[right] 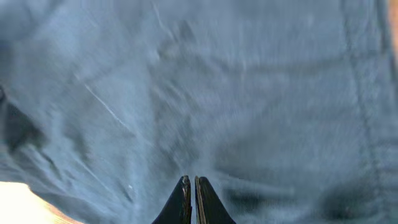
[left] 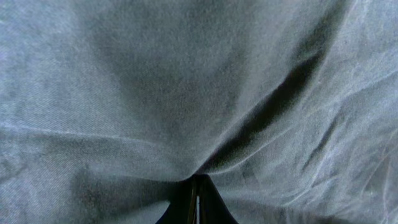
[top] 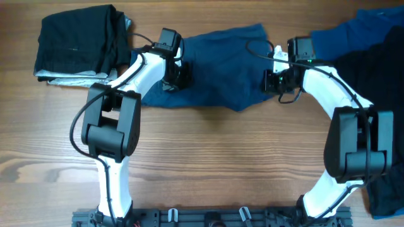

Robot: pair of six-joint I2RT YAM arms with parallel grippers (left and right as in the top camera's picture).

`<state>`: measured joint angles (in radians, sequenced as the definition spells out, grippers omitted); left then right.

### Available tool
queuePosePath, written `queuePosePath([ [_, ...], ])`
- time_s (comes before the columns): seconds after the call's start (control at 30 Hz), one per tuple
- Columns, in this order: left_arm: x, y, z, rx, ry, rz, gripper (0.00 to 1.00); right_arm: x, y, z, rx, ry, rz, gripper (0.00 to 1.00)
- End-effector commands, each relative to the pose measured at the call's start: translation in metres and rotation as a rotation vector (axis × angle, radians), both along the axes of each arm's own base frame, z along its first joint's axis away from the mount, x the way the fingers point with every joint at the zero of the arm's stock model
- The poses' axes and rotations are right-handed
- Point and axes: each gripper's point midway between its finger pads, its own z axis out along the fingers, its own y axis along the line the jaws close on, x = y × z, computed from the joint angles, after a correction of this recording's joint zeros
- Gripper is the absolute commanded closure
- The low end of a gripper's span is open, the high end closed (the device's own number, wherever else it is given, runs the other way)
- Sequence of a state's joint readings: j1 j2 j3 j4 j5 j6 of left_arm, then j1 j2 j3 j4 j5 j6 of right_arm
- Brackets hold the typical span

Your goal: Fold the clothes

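The navy-blue shorts (top: 221, 69) lie spread across the middle back of the table. My left gripper (top: 180, 75) is over their left half. In the left wrist view its jaws (left: 196, 190) are shut, and folds of the shorts' fabric (left: 155, 93) converge on the tips. My right gripper (top: 271, 82) is at the shorts' right edge. In the right wrist view its jaws (right: 191, 185) are shut just above the cloth (right: 236, 93), with a small ridge at the tips. Fabric fills both wrist views.
A folded stack sits at the back left, a black garment (top: 76, 41) on top of a light grey one (top: 69, 79). At the right edge lies a loose pile of brighter blue cloth (top: 372, 28) and black cloth (top: 385, 82). The wooden table (top: 221, 164) runs to the front.
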<state>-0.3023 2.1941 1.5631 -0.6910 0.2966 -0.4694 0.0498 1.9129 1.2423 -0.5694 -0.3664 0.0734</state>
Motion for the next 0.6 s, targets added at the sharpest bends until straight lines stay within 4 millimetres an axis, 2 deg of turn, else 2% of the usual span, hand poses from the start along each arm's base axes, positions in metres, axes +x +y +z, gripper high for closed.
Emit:
queuePosePath([
  [0.0,-0.008,0.012,-0.038,0.085,0.06,0.019,0.96,0.021,0.004,0.021,-0.007,-0.115,0.043,0.96],
  [0.07,-0.002,0.01,-0.026,0.074,0.028,0.02,0.96,0.033,-0.004,0.021,-0.058,-0.171,0.045,0.96],
  [0.2,0.015,0.005,0.03,0.03,-0.105,0.025,0.96,0.054,-0.005,0.02,-0.073,-0.252,0.038,0.96],
  [0.27,0.021,0.003,0.059,0.011,-0.168,0.025,0.95,0.057,-0.005,0.012,-0.072,-0.245,0.035,0.96],
  [0.33,0.023,0.005,0.084,0.004,-0.223,0.029,0.9,0.055,-0.005,0.001,-0.072,-0.219,0.037,0.96],
  [0.4,0.028,0.018,0.105,0.062,-0.287,0.061,0.85,0.05,-0.005,-0.02,-0.074,-0.17,0.039,0.96],
  [0.43,0.03,0.027,0.11,0.111,-0.31,0.084,0.87,0.047,-0.005,-0.03,-0.074,-0.147,0.04,0.96],
  [0.47,0.031,0.04,0.112,0.177,-0.326,0.111,0.95,0.044,-0.003,-0.044,-0.069,-0.119,0.045,0.96],
  [0.57,0.026,0.072,0.108,0.324,-0.307,0.161,0.96,0.036,-0.008,-0.073,-0.111,-0.059,0.056,0.96],
])
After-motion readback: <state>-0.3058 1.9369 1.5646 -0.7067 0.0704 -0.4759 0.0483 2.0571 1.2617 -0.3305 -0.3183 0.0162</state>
